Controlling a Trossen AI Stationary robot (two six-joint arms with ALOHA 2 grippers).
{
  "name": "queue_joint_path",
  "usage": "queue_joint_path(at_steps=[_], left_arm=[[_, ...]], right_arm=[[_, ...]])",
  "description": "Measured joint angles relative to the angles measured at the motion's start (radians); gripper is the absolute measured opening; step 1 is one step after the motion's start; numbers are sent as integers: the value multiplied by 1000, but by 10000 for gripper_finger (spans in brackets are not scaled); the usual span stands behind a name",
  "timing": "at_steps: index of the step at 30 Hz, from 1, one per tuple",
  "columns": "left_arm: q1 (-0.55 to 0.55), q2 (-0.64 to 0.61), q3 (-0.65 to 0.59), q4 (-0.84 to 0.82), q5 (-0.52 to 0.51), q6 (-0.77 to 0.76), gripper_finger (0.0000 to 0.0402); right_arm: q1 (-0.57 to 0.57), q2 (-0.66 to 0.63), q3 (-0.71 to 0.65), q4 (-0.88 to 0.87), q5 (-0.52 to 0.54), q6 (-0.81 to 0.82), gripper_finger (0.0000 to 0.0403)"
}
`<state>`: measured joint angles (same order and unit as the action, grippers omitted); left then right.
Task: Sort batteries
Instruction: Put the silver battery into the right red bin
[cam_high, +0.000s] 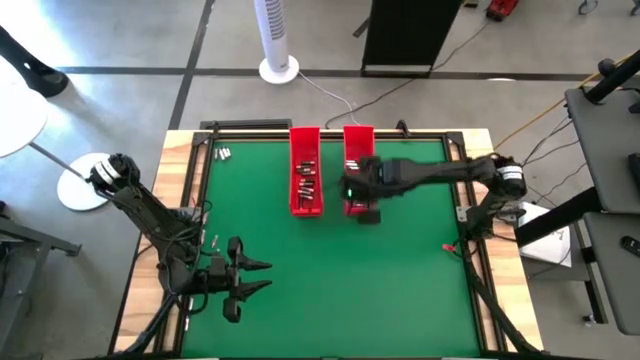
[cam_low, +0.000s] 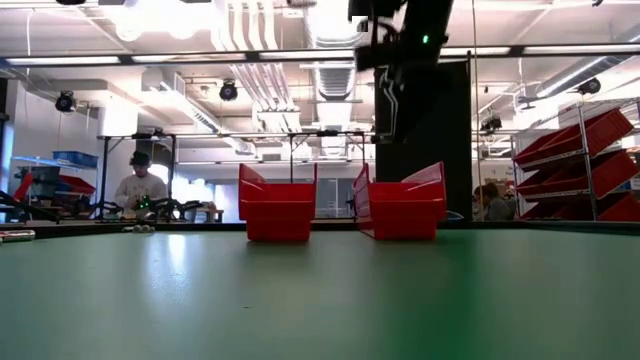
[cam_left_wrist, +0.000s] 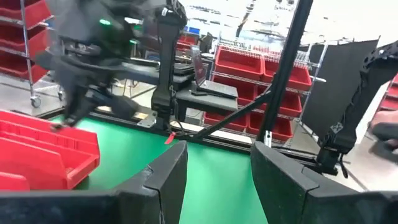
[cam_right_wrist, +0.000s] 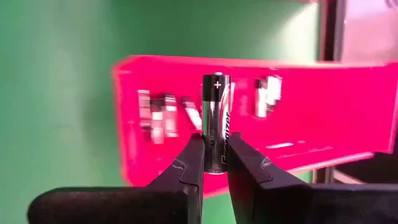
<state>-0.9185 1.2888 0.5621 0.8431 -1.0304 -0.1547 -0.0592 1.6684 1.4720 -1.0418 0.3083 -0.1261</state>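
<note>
Overhead, right fingers (cam_right_wrist: 213, 163) pinch a battery (cam_right_wrist: 216, 121); tray (cam_right_wrist: 323, 124) contents blurred.

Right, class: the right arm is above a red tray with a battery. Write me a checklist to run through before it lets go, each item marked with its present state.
1. Battery gripped between the right gripper fingers: ok.
2. Battery upright, plus end away from the fingers: ok.
3. Right gripper above the right-hand red tray: ok.
4. Which battery type belongs in this tray: cannot tell.
5. Left gripper well away at the near left of the table, fingers open: ok.
6. Left-hand red tray not under the drop: ok.
</note>
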Motion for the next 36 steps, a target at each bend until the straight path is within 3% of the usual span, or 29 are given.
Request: queue_joint_path(at_steps=[10, 18, 28, 33, 36], left_arm=[[37, 0, -1, -31, 0, -47, 157], [37, 0, -2, -31, -18, -38, 157], [42, -8, -2, -30, -63, -3, 157], [44, -13, -2, -27, -120, 21, 157], [43, -13, -2, -17, -204, 52, 157]], right_arm=[[-264, 114, -10, 70, -93, -128, 15], [-357, 214, -8, 169, -163, -221, 5], [-391, 294, -7, 192, -181, -243, 8], [-374, 239, -7, 180, -177, -235, 9], [-340, 170, -7, 163, -160, -189, 9]])
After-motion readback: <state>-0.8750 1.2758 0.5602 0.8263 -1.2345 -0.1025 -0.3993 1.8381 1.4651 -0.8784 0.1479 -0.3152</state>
